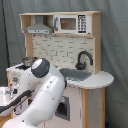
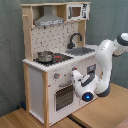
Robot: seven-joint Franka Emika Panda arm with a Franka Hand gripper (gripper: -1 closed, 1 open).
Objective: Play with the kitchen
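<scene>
At the kitchen (image 2: 50, 65) front, second exterior view: gripper (image 2: 76, 76) sits level with the knobs (image 2: 56, 76) — they lie toward the second exterior view's left; finger state indeterminate.

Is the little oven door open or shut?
Shut. In the second exterior view the oven door sits flat against the kitchen front.
</scene>
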